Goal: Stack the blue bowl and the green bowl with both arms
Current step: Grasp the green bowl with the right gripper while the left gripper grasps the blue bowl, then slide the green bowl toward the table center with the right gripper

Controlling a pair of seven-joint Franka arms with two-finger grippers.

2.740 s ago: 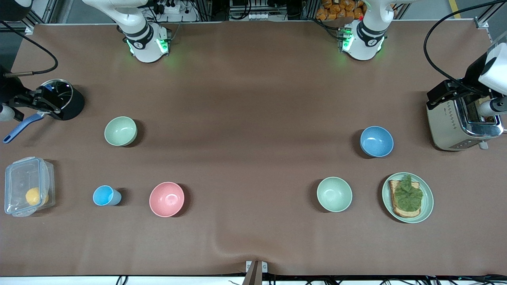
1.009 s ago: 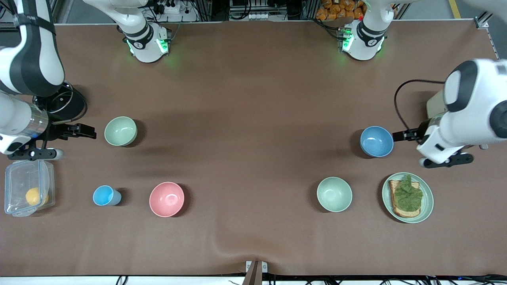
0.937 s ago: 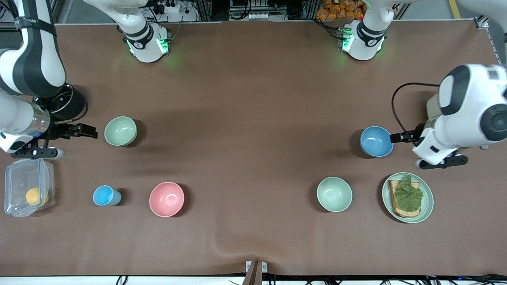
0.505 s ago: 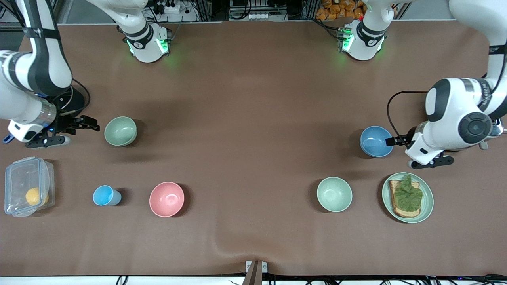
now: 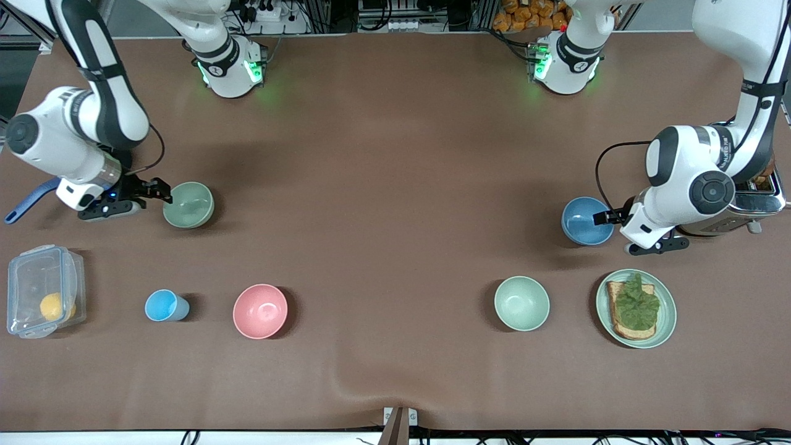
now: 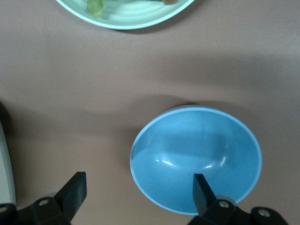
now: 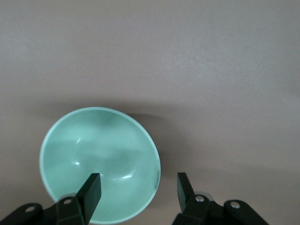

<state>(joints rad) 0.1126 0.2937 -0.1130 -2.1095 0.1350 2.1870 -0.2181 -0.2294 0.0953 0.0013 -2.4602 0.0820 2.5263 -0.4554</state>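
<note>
The blue bowl (image 5: 586, 221) stands upright toward the left arm's end of the table, beside the toaster. My left gripper (image 5: 604, 219) is open above its rim. In the left wrist view one finger (image 6: 202, 188) is above the blue bowl (image 6: 196, 157) and the other is outside, over the cloth. The green bowl (image 5: 189, 205) stands toward the right arm's end. My right gripper (image 5: 165, 191) is open above its rim too. One finger (image 7: 91, 190) hangs above the green bowl (image 7: 99, 159) and the other outside, neither touching it.
A look-alike second green bowl (image 5: 521, 303) sits nearer the camera, beside a green plate (image 5: 666, 321) with toast and lettuce. A pink bowl (image 5: 260, 311), a light-blue cup (image 5: 164, 305) and a clear lidded box (image 5: 42, 300) lie nearer the camera. The toaster (image 5: 751, 207) stands close to the left arm.
Both arms have swung in and down from the table's ends to just above their bowls' rims. The right gripper's fingers have narrowed a little. No bowl has moved.
</note>
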